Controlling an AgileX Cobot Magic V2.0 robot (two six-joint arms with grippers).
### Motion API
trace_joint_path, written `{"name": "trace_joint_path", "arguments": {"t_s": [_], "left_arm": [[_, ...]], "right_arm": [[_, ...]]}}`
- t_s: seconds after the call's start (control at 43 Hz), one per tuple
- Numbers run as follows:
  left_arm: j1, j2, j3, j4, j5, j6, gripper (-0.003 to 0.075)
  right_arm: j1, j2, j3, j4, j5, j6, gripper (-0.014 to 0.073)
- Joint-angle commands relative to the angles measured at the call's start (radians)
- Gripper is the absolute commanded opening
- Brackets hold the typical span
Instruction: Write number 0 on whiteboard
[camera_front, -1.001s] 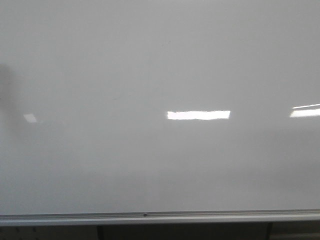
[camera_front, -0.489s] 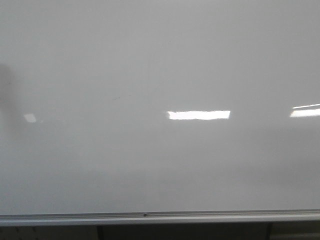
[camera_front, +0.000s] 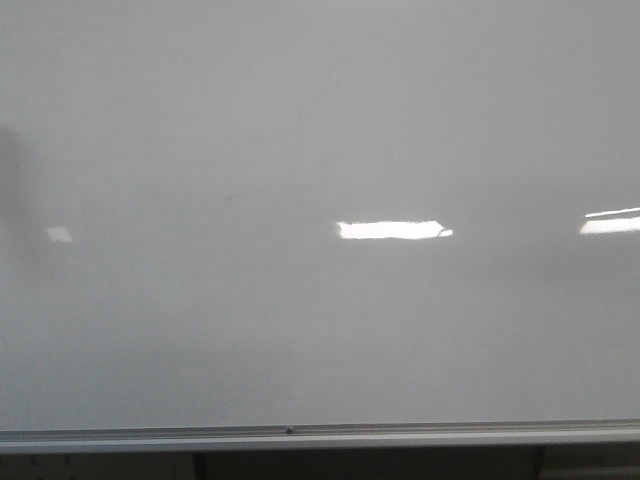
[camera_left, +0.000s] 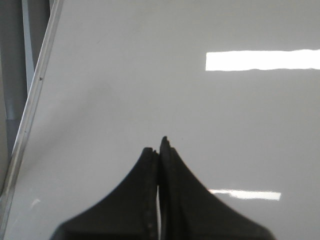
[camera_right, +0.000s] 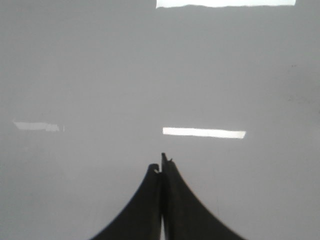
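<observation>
The whiteboard (camera_front: 320, 120) fills the front view, glossy grey-white, with a silver bottom rail (camera_front: 320, 433). No black oval of the number 0 shows on it in any view. Neither gripper shows in the front view. In the left wrist view my left gripper (camera_left: 159, 146) is shut with its black fingers pressed together, holding nothing, in front of the board (camera_left: 175, 100). In the right wrist view my right gripper (camera_right: 161, 163) is shut and empty, facing the board (camera_right: 100, 75).
Bright rectangular light reflections (camera_front: 390, 230) lie on the board. A faint dark smudge (camera_front: 15, 190) sits at the board's left edge. The board's aluminium edge rail (camera_left: 35, 95) shows in the left wrist view, with a dark gap beyond it.
The right end of the middle light reflection is now a little shorter and notched. The board itself looks the same.
</observation>
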Motion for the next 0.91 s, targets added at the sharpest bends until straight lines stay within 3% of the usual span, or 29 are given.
{"name": "trace_joint_path", "arguments": {"t_s": [0.0,0.163,0.372,0.442,0.535,0.629,0.698,0.885], "left_arm": [[-0.001,0.073,-0.15,0.007,0.112,-0.007,-0.0019],[-0.001,0.258,-0.29,0.01,0.288,-0.005,-0.0019],[-0.001,0.375,-0.32,0.014,0.274,-0.003,0.0001],[-0.001,0.377,-0.32,0.014,0.288,-0.003,0.0083],[-0.001,0.377,-0.32,0.014,0.291,-0.003,0.0311],[-0.001,0.377,-0.32,0.014,0.286,-0.003,0.0588],[-0.001,0.377,-0.32,0.014,0.284,-0.003,0.0683],[-0.001,0.413,-0.318,0.013,0.296,0.001,0.0675]], "right_arm": [[0.001,0.107,-0.151,-0.008,0.039,-0.012,-0.0066],[0.001,0.278,-0.252,-0.006,0.081,-0.012,-0.0066],[0.003,0.362,-0.262,-0.003,0.055,-0.012,-0.0038],[0.003,0.362,-0.262,-0.003,0.053,-0.012,0.0052],[0.003,0.362,-0.262,-0.003,0.054,-0.012,0.0263],[0.003,0.362,-0.262,-0.003,0.054,-0.012,0.0463],[0.003,0.362,-0.262,-0.003,0.054,-0.012,0.0544],[0.003,0.362,-0.262,-0.003,0.054,-0.012,0.0561]]}}
